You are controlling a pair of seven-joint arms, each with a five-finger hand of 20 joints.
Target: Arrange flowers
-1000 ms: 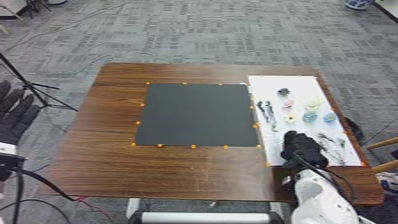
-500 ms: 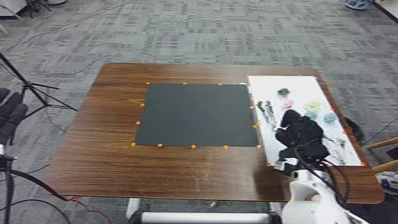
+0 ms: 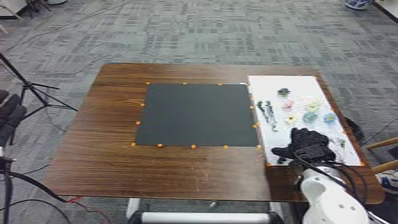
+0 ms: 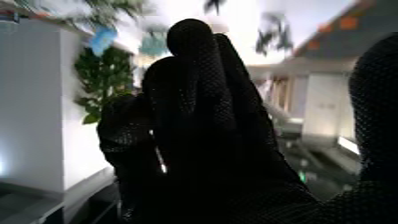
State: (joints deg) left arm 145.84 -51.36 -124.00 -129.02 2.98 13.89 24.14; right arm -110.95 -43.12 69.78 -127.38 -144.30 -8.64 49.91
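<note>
Far L edge of frame, mid-height: L hand (image 3: 11,112), partly cut off by the edge, open, fingers loose & pointing up the pic. Just R of it, a blk stand (image 3: 32,85) w/ spread legs on the gray floor. Brown tbl (image 3: 98,150) takes up the ctr. Dark mat (image 3: 195,115) lies flat mid-frame, orange markers around its edges.

R of mat, white sheet (image 3: 293,85) runs from upper R to lower R of frame, flowers etc. on it. Along its L side, approx mid-height: thin dark-green stems (image 3: 268,115), lying lengthwise. Near sheet's upper part, a dark flower (image 3: 283,92); below it a pink flower (image 3: 288,104), then a pale flower w/ yellow ctr (image 3: 290,119).

R hand (image 3: 311,142) at lower R, over sheet's lower part; mostly closed, fingers curled, thumb out to the L, nothing seen in its grip. Can't tell if it touches the sheet. Above it, a blue-green flower (image 3: 310,118), w/ a pale yellow flower (image 3: 313,106) just above that one. Blue flower (image 3: 330,119) next, nr sheet's R edge. Sprigs (image 3: 341,143) just R of the hand, partly hidden. Wooden chair (image 3: 384,143) at far R edge, on the floor.
</note>
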